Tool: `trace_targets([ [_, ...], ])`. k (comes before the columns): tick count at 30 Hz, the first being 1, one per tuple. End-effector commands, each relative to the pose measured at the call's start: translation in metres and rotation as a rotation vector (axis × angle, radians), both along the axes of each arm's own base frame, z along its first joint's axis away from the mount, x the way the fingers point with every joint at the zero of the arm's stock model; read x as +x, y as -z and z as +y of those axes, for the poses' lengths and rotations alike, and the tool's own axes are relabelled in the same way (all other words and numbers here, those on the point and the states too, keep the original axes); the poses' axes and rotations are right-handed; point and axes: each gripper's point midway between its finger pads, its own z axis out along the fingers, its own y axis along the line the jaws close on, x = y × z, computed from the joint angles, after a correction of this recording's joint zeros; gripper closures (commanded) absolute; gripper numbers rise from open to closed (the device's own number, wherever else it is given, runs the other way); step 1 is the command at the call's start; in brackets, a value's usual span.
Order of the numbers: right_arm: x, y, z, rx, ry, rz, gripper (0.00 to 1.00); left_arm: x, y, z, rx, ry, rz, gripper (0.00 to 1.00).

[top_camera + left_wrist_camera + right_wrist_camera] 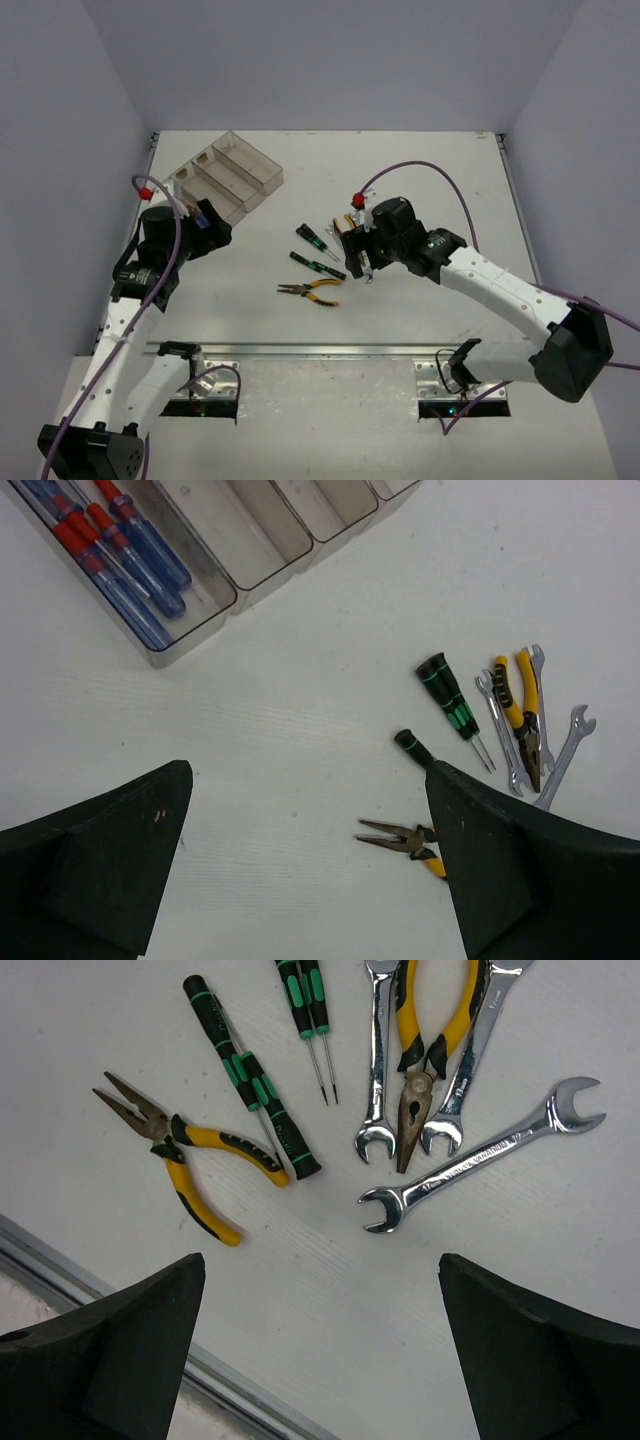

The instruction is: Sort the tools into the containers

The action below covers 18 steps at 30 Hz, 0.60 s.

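R gripper [320,1270] spread, empty, over loose tools [270,1120] on desk [560,1230]. Likely best: turn jaws across shank of slanted wrench [480,1155], clear of neighbours, then drop. L gripper [308,775] spread, empty, near bins [200,625].

Pliers [312,290] beside screwdrivers [317,264], bins [228,175] well apart

Inspection is finding no marking that reads out in full. In the right wrist view, the diagonal silver wrench [480,1155] lying on the worktop [560,1260] is carrying a line of stamped lettering along its shank, too small to make out. The upright wrench [465,1080] touching the right side of the pliers [415,1110] is showing a short stamped mark near its lower head, likewise illegible. The other two views are showing nothing legible.
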Motion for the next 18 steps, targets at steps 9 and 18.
trace_targets([
  [9,0.028,-0.012,0.038,0.032,-0.116,-0.062,0.13,0.0,-0.039,-0.016,-0.04,0.113,-0.177,0.0],
  [18,0.055,0.037,0.088,-0.218,-0.198,0.062,0.63,-0.004,-0.039,-0.019,-0.049,0.123,-0.179,0.0],
])
